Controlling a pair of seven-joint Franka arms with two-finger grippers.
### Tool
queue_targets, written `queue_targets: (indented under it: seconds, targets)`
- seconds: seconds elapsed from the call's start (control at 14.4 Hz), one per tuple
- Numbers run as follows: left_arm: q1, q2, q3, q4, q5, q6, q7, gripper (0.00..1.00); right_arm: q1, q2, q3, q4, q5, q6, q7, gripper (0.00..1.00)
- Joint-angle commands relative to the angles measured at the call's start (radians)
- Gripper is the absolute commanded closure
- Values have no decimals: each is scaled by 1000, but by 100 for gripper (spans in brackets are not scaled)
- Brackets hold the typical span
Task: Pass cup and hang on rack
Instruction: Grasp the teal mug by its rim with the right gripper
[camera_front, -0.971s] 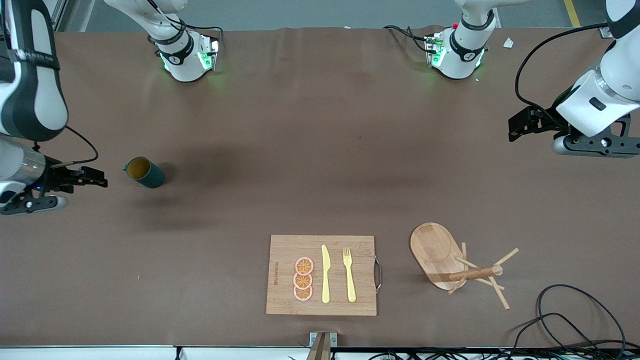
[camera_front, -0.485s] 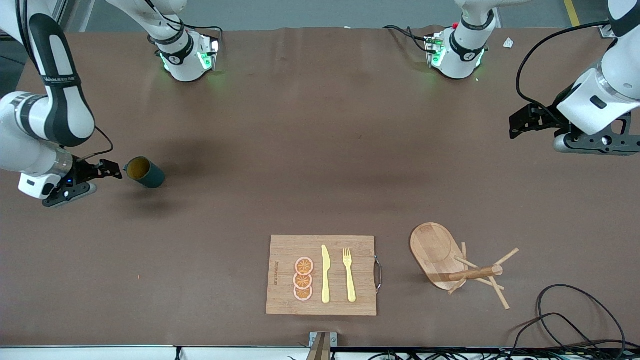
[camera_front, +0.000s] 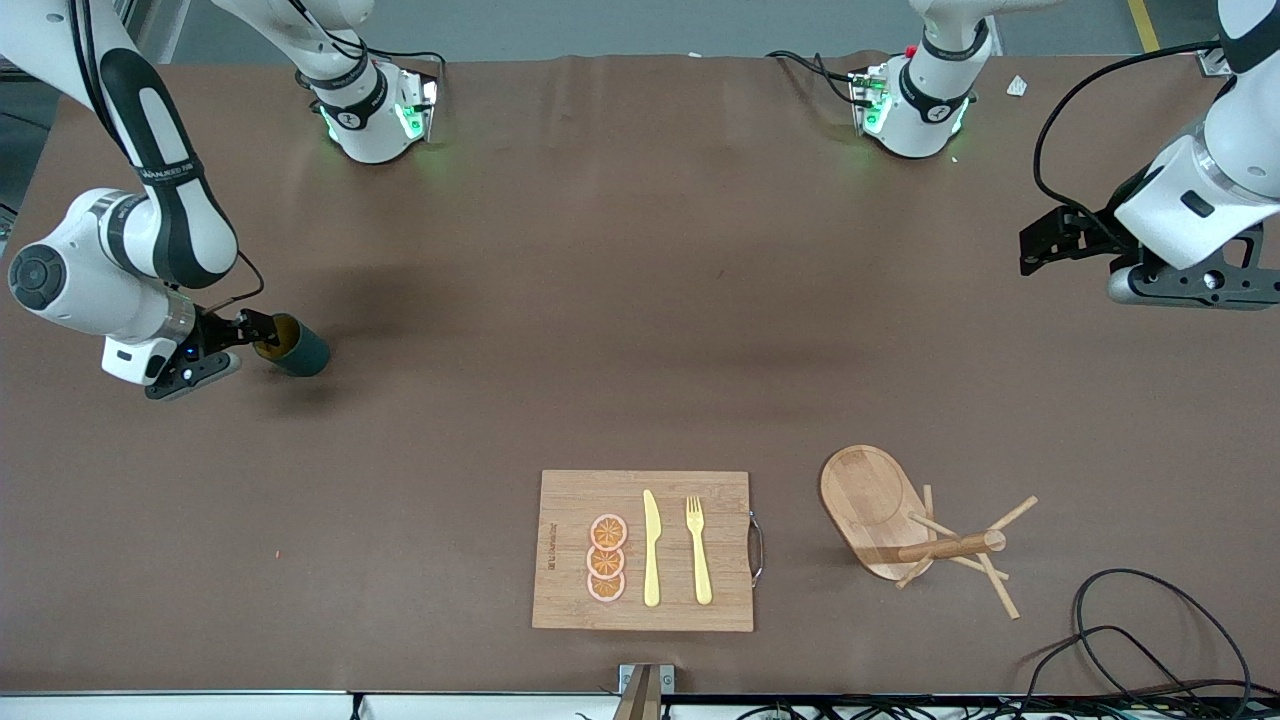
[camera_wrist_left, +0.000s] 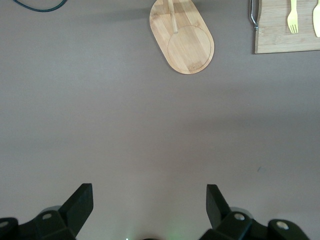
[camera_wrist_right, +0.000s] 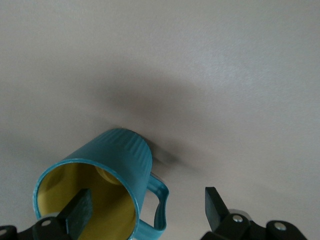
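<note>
Right pincer (camera_front: 262, 338) is straddling the rim of the teal cup (camera_front: 291, 345) with jaws wide, nothing gripped yet, while I'm keeping the left pincer (camera_front: 1040, 247) waiting, open, over bare desk (camera_front: 640, 300), so pickup, handover and hanging on the mug rack (camera_front: 915, 525) are all remaining.

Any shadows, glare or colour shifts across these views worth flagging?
Front view: soft broad arm shadows on the table, green glow at both bases. Right wrist view: washed-out table looks grey, dark shadow beside the cup. Left wrist view: even light, faint shadow band, rack sharp.
</note>
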Motion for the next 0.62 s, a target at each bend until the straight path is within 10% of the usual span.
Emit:
queue_targets:
  seconds: [0.0, 0.49, 0.55]
  targets:
    - [4, -8, 6, 9, 0, -16, 10, 0, 2, -8, 4, -30, 7, 33, -32, 13]
    - [3, -6, 6, 9, 0, -16, 10, 0, 17, 0, 4, -50, 9, 60, -48, 99]
    - [3, -8, 6, 9, 0, -16, 10, 0, 26, 0, 4, -49, 9, 54, -51, 100]
